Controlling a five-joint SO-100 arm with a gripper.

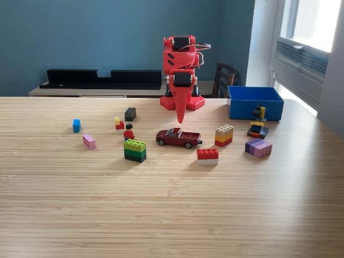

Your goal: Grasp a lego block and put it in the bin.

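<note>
The red arm stands at the back of the wooden table, folded, with its gripper (pixel 180 117) pointing down at a slant above the table; the fingers look closed with nothing in them. The blue bin (pixel 255 102) sits to the exterior view's right of the arm base. Several lego pieces lie scattered in front: a green stack (pixel 135 150), a red and white block (pixel 207 156), a tan, yellow and red stack (pixel 224 135), a purple block (pixel 258 147), a pink block (pixel 89 141), a small blue block (pixel 76 125), a dark block (pixel 130 113).
A dark red toy car (pixel 178 137) sits just below the gripper. A minifigure (pixel 128 132) and a small yellow and red piece (pixel 118 123) stand left of it. A small lego vehicle (pixel 258 127) stands by the bin. A long black tray (pixel 102 78) and a chair (pixel 224 79) are behind the table.
</note>
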